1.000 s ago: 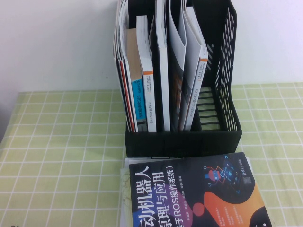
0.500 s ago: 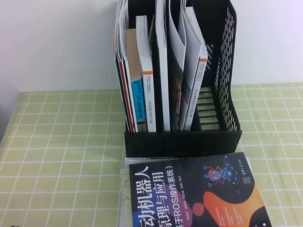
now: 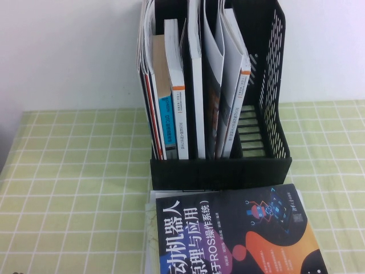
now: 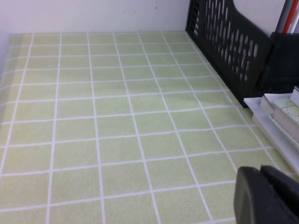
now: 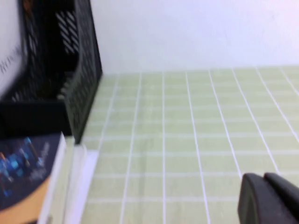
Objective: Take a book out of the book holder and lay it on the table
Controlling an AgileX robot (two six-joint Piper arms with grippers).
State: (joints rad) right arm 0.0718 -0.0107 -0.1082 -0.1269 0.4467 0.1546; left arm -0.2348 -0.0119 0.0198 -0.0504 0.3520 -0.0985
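Note:
The black-covered book [image 3: 239, 234] with white characters and orange and pink shapes lies flat, cover up, just in front of the book holder [image 3: 219, 171]. It rests on a pale stack [image 3: 151, 228] on the checked table [image 3: 74, 188]. A corner of the book [image 5: 25, 172] also shows in the right wrist view. Neither gripper appears in the high view. My left gripper [image 4: 261, 171] hangs shut and empty over bare cloth to the left of the holder's slotted wall [image 4: 233, 46]. My right gripper [image 5: 264, 177] is shut and empty over the cloth to the right of the holder [image 5: 81, 79].
Several books stand upright in the holder, among them a pale one with a blue band [image 3: 162, 108] and white-spined ones with orange bands [image 3: 178, 114]. Pale flat books [image 4: 280, 116] lie stacked in front of the holder. A white wall [image 3: 68, 51] backs the table.

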